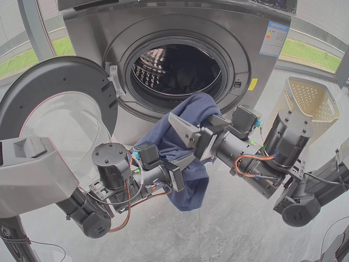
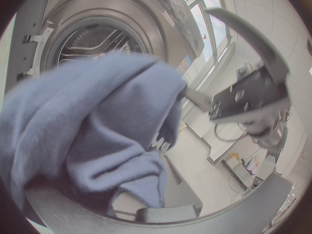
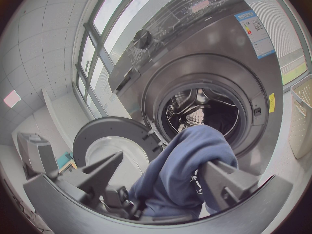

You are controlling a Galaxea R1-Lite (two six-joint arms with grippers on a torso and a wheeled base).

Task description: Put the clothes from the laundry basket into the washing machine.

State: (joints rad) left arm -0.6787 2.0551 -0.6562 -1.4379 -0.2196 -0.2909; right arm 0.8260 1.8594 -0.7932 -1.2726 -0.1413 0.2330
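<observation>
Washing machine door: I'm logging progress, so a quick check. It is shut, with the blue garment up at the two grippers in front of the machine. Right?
Not quite. The washing machine door is swung open toward the robot's left, leaving the drum uncovered, as the head view shows. The rest holds: the blue garment is up at the left gripper and right gripper in front of the machine.

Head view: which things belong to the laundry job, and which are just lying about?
Job: blue garment, washing machine, its open door, laundry basket, left claw, right claw.
Lying about: window frame, grass outside.
</observation>
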